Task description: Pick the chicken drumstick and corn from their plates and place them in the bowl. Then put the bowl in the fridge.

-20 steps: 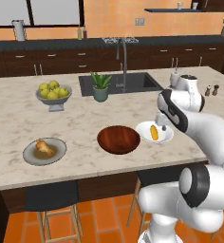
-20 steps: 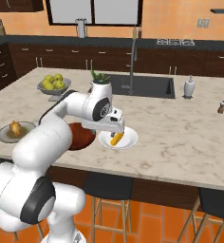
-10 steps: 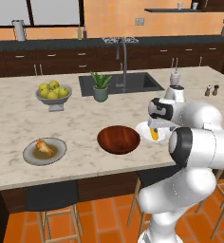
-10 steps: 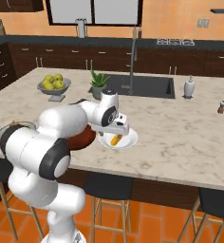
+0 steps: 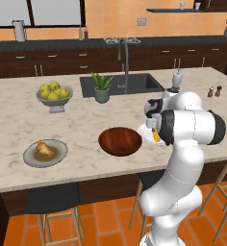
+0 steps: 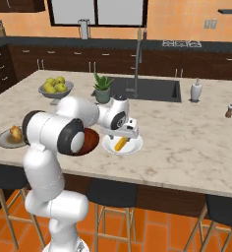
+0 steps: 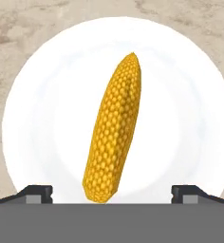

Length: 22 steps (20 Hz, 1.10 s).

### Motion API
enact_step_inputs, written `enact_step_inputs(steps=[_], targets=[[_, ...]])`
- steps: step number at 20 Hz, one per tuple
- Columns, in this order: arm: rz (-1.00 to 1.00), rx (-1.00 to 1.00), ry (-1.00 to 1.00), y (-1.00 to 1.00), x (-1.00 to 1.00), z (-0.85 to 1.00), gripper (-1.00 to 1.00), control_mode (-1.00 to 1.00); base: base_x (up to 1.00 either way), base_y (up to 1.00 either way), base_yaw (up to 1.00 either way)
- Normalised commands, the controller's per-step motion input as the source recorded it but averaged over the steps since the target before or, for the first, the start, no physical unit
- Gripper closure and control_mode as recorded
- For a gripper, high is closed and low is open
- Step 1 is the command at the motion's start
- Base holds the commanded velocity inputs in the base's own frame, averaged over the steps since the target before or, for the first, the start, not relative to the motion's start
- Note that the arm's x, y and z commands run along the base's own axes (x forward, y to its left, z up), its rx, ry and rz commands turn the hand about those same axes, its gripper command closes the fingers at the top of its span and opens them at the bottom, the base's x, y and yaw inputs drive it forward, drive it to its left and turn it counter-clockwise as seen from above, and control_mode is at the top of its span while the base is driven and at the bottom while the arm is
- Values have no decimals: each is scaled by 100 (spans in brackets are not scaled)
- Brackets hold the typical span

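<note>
The yellow corn (image 7: 115,128) lies on the small white plate (image 7: 185,114) on the island counter. My gripper (image 7: 113,192) hangs open straight above it, one dark fingertip on each side of the cob's near end, touching nothing. From the left base, the gripper (image 5: 154,124) hovers over the corn (image 5: 156,135) and the white plate (image 5: 144,129). The dark wooden bowl (image 5: 120,141) sits empty just left of that plate. The chicken drumstick (image 5: 44,149) rests on the grey plate (image 5: 30,156) at the counter's left. The fridge is out of view.
A grey footed bowl of yellow-green fruit (image 5: 54,93), a potted plant (image 5: 102,89) and the sink (image 5: 134,82) with its faucet stand behind the bowl. A soap dispenser (image 5: 177,79) and two shakers (image 5: 214,91) are at the right. Stools stand under the counter's front edge.
The arm has folded in over the counter's edge and the hand has come down closer over the corn on the white plate. The jaws stay open; nothing on the counter moved.
</note>
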Motion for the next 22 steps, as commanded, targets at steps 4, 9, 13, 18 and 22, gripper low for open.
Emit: enact_step_inputs(steps=[4, 9, 13, 18, 22], targets=[[0, 0, 0, 0, 29, -45, -100, -100, 0, 0, 0], [0, 0, 0, 0, 21, -49, -100, -100, 0, 0, 0], [0, 0, 0, 0, 24, -51, 100, -100, 0, 0, 0], [0, 0, 0, 0, 2, -19, 100, -100, 0, 0, 0], [0, 0, 0, 5, -4, 0, 100, -100, 0, 0, 0]])
